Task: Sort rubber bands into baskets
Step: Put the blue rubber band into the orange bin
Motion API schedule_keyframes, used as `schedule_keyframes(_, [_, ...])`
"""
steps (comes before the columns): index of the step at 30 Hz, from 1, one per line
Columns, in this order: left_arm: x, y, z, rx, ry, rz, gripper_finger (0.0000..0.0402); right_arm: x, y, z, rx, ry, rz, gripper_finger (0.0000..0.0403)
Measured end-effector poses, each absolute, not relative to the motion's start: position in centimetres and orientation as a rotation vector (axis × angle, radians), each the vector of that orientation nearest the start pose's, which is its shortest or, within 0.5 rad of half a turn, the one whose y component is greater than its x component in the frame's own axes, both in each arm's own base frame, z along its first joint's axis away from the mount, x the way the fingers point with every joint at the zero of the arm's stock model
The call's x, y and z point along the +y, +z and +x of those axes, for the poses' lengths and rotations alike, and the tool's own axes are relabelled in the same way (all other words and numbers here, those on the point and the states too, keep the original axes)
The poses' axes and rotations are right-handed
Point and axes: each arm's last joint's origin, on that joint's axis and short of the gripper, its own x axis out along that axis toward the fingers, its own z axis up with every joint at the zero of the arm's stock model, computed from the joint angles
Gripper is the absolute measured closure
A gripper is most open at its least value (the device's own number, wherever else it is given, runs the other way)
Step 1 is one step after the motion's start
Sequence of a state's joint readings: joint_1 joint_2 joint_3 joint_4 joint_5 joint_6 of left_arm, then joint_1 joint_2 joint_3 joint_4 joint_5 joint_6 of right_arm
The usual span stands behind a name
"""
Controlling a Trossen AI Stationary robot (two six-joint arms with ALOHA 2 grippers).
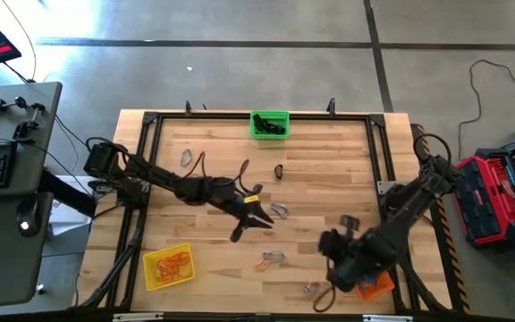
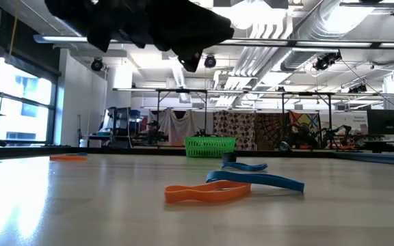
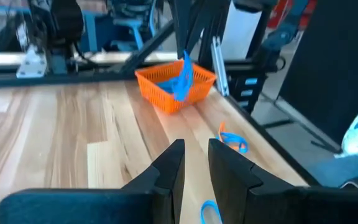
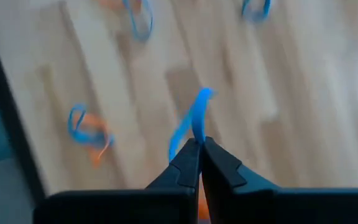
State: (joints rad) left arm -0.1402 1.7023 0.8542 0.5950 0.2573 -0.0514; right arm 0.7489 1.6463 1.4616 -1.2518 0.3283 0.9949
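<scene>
Two arms over the table, one blue band pinched

Right gripper (image 4: 199, 146) has its dark fingers pressed together on a thin blue rubber band (image 4: 191, 124), which hangs down floppy below the fingertips, clear of the wooden table (image 1: 329, 179). From overhead that arm hangs near the table's right front corner, partly covering the small orange plastic mesh basket (image 1: 375, 284), where blue bands already lie inside. Left gripper (image 3: 194, 168) hovers mid-table with a narrow gap between its fingers and nothing in it. Low down, an orange rubber loop (image 2: 207, 193) lies touching a long blue loop (image 2: 255, 180). At the far edge sits the green mesh basket (image 1: 269, 124); front left, the yellow mesh basket (image 1: 167, 266) holds orange bands.
</scene>
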Motion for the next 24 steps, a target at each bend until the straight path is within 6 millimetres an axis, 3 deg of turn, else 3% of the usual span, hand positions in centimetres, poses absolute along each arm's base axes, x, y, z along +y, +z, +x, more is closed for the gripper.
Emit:
schedule_keyframes(6, [-5.2,18.7,33.7,0.174,-0.380,-0.114,0.0337,22.0,28.4,20.0,1.342,-0.385,0.317,0.0403])
schedule_keyframes(12, [-5.0,17.8,33.1,0.191,-0.373,-0.129,0.0337,23.1,28.3,18.0,1.387,-0.497,0.429,0.0403])
schedule_keyframes(16, [-4.9,17.4,32.5,0.161,-0.363,-0.126,0.0337,23.6,28.0,17.1,1.387,-0.578,0.447,0.0403])
schedule_keyframes(24, [-4.5,16.8,30.5,0.028,-0.367,-0.136,0.0337,25.7,25.2,16.7,1.477,-0.706,0.455,0.0403])
